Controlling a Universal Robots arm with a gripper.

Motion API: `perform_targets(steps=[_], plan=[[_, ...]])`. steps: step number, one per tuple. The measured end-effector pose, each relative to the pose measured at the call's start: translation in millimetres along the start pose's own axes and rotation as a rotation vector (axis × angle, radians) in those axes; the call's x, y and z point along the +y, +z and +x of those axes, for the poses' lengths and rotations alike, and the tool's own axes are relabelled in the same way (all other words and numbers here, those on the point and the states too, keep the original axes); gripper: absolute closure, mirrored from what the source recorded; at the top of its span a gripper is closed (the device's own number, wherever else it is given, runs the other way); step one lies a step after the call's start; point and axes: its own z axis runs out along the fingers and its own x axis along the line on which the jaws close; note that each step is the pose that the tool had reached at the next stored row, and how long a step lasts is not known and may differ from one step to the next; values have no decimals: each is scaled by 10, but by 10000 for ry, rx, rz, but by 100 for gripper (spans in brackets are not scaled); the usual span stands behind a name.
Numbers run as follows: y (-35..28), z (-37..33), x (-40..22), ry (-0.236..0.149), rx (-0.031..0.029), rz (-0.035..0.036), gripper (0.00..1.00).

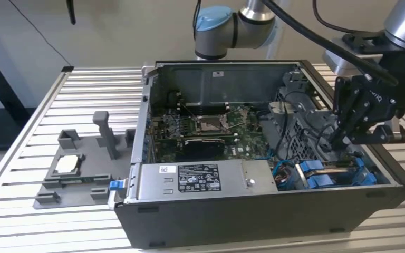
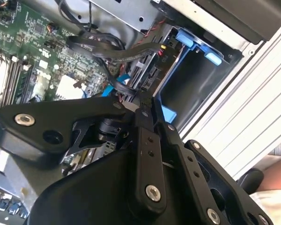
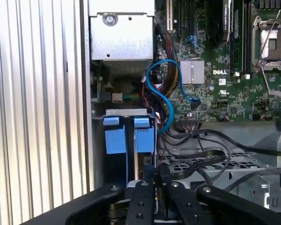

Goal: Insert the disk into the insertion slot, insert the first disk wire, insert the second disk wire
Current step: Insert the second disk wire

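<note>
The gripper (image 3: 158,180), fingers together on a wire connector, needed squaring to the disk (image 3: 140,161) before pressing.

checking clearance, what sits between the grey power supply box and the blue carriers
In the exterior view, tangled wires fill the gap from power supply box to blue carriers.

Matt black pincer (image 1: 356,138) (plastic-looking); blue plastic carrier (image 3: 144,138); ribbed metal table (image 1: 34,153).

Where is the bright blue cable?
In the first wrist view, the bright blue curved cable loops over the green motherboard, beside the silver metal power-supply box and above the blue plastic carrier tabs.
</note>
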Motion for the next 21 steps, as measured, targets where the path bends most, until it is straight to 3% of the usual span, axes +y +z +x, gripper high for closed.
perform_targets(steps=[3,5,12,16,21], plan=[[10,3,0,-272,0,35,84],[17,9,2,-410,-3,111,84],[65,40,35,-520,-3,543,84],[104,45,49,-539,-8,847,84],[108,45,49,-541,-8,867,84]])
